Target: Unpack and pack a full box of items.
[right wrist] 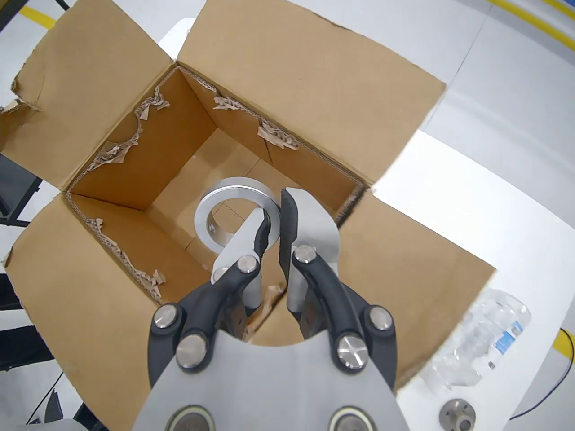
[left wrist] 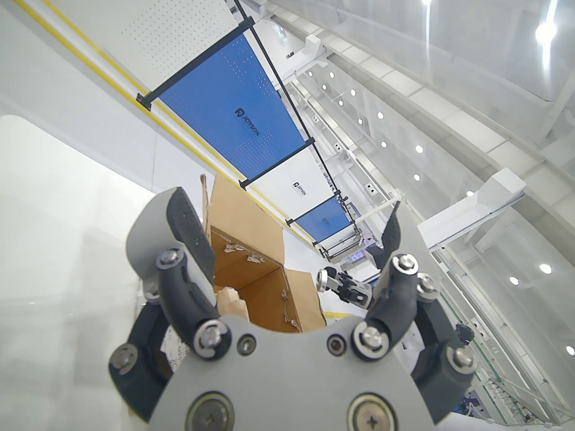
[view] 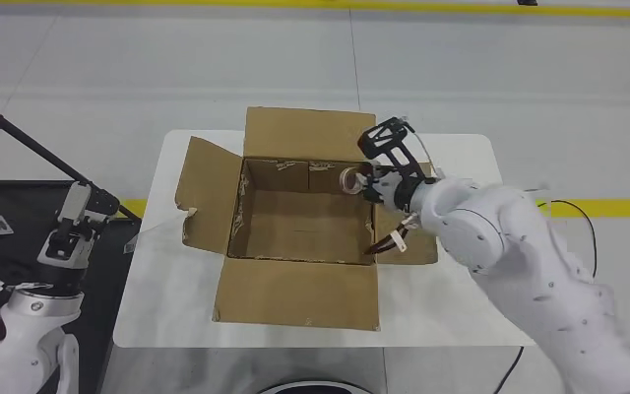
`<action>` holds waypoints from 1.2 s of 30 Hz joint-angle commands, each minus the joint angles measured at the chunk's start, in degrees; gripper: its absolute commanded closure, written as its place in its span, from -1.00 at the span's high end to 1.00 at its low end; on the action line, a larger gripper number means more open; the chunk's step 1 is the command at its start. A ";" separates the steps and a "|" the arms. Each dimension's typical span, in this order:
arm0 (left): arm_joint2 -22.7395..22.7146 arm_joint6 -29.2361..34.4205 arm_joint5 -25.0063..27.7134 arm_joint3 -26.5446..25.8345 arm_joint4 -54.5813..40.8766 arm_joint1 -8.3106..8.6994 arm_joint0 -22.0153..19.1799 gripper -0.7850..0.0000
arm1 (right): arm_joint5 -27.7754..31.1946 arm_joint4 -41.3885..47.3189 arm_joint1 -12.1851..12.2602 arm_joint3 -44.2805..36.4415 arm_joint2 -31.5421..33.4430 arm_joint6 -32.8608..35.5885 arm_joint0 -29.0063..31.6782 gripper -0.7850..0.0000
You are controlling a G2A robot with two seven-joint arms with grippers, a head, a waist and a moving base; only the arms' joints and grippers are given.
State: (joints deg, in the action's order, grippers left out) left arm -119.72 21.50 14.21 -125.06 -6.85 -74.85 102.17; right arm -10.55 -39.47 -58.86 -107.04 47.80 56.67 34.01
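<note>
**Just inside the box's far right corner, a ring in the right pincer**

Seen from above, the open cardboard box (view: 295,174) sits in the middle of the white table (view: 443,295) with all four flaps folded out. The right gripper (view: 369,182) hangs over the far right corner of the opening, holding a metal ring (view: 349,180).

The right wrist view makes the grip plain. The right gripper (right wrist: 274,213) is closed almost fully on the wall of the metal ring (right wrist: 204,219), one finger through the hole and the other outside. Bare cardboard floor shows beneath it inside the box (right wrist: 134,172).

That view also shows a clear plastic bottle (right wrist: 480,343) lying on the table just beside the right flap, with a small metal flanged part (right wrist: 456,412) near it. From above, the arm covers that spot.

The left gripper (view: 74,212) sits beyond the table's left edge, well apart from the box. Its own view shows the left gripper (left wrist: 287,208) spread wide with nothing between the fingers, the box (left wrist: 251,235) in front of it and the ring (left wrist: 321,279) farther off.

Torn paper fringes the box rim. The left flap reaches toward the table's left edge and the near flap lies close to the near edge. A wider strip of table is open along the right edge.
</note>
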 commanded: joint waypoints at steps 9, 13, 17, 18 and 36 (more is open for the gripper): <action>-0.04 -1.05 0.89 0.16 -0.92 -0.07 1.39 1.00 | -5.67 -2.23 -11.17 16.74 -23.06 -3.10 -11.72 -1.00; -0.01 -1.20 1.11 0.28 -1.21 -0.07 1.52 1.00 | -7.16 -4.11 -15.45 23.32 -28.19 -3.61 -13.72 -1.00; 0.36 -1.03 1.07 0.38 -1.26 -0.02 1.42 1.00 | -8.24 -7.30 -19.96 30.96 -32.47 -3.41 -14.90 -1.00; 0.48 -0.97 0.99 0.38 -1.23 0.00 1.34 1.00 | -8.02 -7.66 -20.92 32.52 -33.12 -3.16 -15.05 -1.00; 2.34 -0.97 0.68 0.56 -0.49 0.25 0.19 1.00 | 0.91 -13.36 -29.65 49.34 -35.08 2.72 -15.48 -0.45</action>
State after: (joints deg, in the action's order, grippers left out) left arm -117.43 20.58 14.81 -124.49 -7.19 -74.59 102.37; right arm -9.78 -52.61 -88.42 -57.85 12.55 59.31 18.47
